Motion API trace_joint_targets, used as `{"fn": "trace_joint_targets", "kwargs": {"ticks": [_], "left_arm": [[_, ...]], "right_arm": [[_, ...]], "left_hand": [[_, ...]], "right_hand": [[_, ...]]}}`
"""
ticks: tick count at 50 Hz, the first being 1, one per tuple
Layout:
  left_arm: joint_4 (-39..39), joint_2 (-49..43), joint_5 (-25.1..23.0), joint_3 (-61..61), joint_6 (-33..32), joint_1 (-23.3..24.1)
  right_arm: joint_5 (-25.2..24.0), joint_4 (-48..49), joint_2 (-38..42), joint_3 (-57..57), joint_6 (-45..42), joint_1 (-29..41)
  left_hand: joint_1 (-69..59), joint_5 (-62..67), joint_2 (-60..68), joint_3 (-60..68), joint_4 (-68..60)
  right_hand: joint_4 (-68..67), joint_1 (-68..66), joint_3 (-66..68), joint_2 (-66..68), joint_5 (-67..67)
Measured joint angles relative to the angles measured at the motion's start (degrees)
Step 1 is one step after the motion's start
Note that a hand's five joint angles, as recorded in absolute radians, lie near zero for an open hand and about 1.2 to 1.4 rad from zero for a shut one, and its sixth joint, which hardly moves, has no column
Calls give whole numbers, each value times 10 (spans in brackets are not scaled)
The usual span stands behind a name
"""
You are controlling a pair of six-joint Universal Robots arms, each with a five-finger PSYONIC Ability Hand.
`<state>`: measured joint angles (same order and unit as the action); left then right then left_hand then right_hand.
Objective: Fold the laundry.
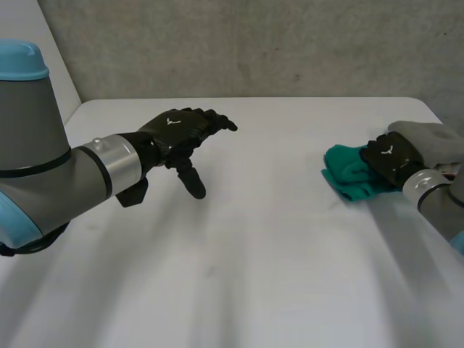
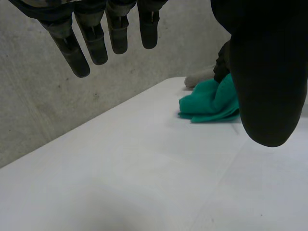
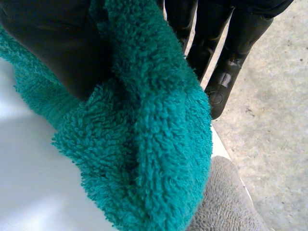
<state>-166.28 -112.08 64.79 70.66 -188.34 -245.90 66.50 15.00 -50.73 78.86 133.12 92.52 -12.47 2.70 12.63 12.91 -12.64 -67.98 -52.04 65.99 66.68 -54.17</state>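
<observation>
Teal and bunched, the terry towel (image 1: 346,177) lies at the right edge of the worktop (image 1: 275,246) beside a grey cloth (image 1: 433,136), pinched by the right robot hand (image 1: 388,156). The left robot hand (image 1: 181,134) hovers spread, well apart; folding looks barely begun.

At three o'clock the right hand (image 1: 390,156) covered part of the teal towel (image 1: 346,174); the grey cloth (image 1: 433,138) was cut off there.

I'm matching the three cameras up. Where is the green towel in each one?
Head view: green towel on the table's right side, at the right hand.
Left wrist view: green towel across the table, beyond the left hand.
Right wrist view: green towel pinched in that hand.
Shared landmark: grey cloth beside it.
</observation>
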Motion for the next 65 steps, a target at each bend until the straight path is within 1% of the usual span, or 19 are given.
{"fn": "trace_joint_targets", "kwargs": {"ticks": [9,18,26,33,34,38,40,45,53,54,55,56,58,59,60,61,62,63,65], "left_arm": [[0,-1,1,2,0,-3],[0,4,9,-3,8,0],[0,30,23,-2,16,2],[0,38,27,0,17,0],[0,40,32,1,20,0],[0,40,36,3,23,1],[0,39,41,8,26,3],[-1,37,43,12,29,7],[-5,32,45,13,31,19],[-6,32,46,13,32,21],[-6,32,46,13,32,21],[-7,32,47,13,33,22],[-8,33,48,13,34,24],[-8,33,48,13,34,24],[-9,34,49,12,35,25],[-9,35,49,12,35,25],[-9,35,49,12,35,25],[-9,37,49,12,36,26],[-9,38,50,11,36,26]], "right_arm": [[-67,-39,56,-123,-5,-14],[-114,-41,102,-329,23,-15],[-172,-33,167,-517,131,-66],[-186,-18,198,-573,181,-106],[-206,6,221,-592,205,-140],[-224,22,235,-594,213,-159],[-245,34,253,-577,212,-178],[-258,39,258,-517,200,-203],[-272,34,241,-395,114,-238],[-272,30,229,-368,82,-247],[-272,30,229,-368,82,-247],[-271,24,215,-346,56,-254],[-269,14,193,-321,26,-261],[-269,14,193,-321,26,-261],[-268,1,167,-298,2,-267],[-268,-4,157,-290,-4,-268],[-268,-4,157,-290,-4,-268],[-269,-28,113,-265,-19,-272],[-268,-49,75,-251,-20,-272]], "left_hand": [[-1,0,0,0,0],[-1,0,0,0,0],[-1,0,0,0,0],[-2,1,1,0,-1],[-2,2,1,1,-1],[-2,2,1,1,-1],[-2,2,1,1,-1],[-2,2,1,1,-1],[-2,2,1,1,-1],[-2,2,1,1,-1],[-2,2,1,1,-1],[-2,2,1,1,-1],[-2,2,1,1,-1],[-2,2,1,1,-1],[-2,2,1,1,-1],[-2,2,1,1,-1],[-2,2,1,1,-1],[-2,2,1,1,-1],[-2,2,1,1,-1]], "right_hand": [[0,0,0,0,0],[0,0,0,0,0],[0,0,2,0,0],[0,0,5,0,0],[0,0,5,0,0],[0,0,5,0,0],[0,0,6,0,-2],[0,0,6,0,-2],[2,0,4,-2,-1],[68,21,-52,-66,39],[68,21,-52,-66,39],[203,143,-187,-195,166],[381,310,-366,-386,345],[381,310,-366,-386,345],[477,371,-461,-475,437],[515,392,-503,-508,475],[515,392,-503,-508,475],[546,407,-538,-539,503],[546,407,-538,-539,503]]}}
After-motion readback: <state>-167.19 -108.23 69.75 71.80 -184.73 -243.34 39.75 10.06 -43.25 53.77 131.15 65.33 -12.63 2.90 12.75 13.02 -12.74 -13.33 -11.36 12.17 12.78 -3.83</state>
